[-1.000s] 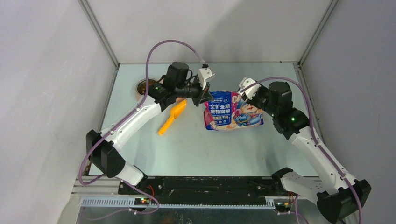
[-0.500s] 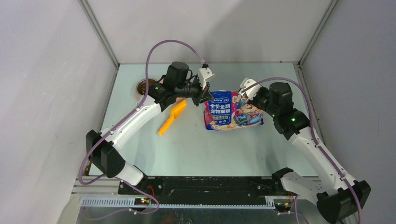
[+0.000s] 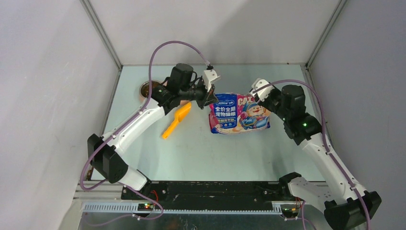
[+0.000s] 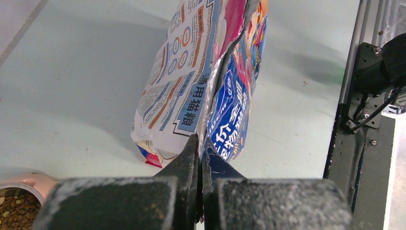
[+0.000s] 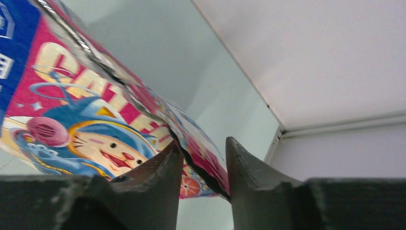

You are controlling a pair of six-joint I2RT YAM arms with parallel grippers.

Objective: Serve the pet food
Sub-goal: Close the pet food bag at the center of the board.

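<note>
**Bag pinched on one side, not yet gripped on the other**

The bag of cat food stands on the table between the two arms, towards the far wall. Its left upper corner is clamped in the left claw, whose jaws are pressed together on the foil. The right claw is set at the opposite upper corner with its jaws apart. The rim of the bag lies between them but is not squeezed.

The step in hand is judged to be closing the top. The right claw is best closed only once the rim is seated deep between the fingers. Both walls of the bag should be taken, not one, or the mouth will not be pressed shut when the squeeze is made. The left pinch should be kept firm so that the bag is not tipped.

From above, an orange scoop is seen just left of the bag, and a bowl is half hidden behind the left arm. Only the left wrist view shows kibble already in that bowl. Only the right wrist view shows the gap between the right fingers.
</note>
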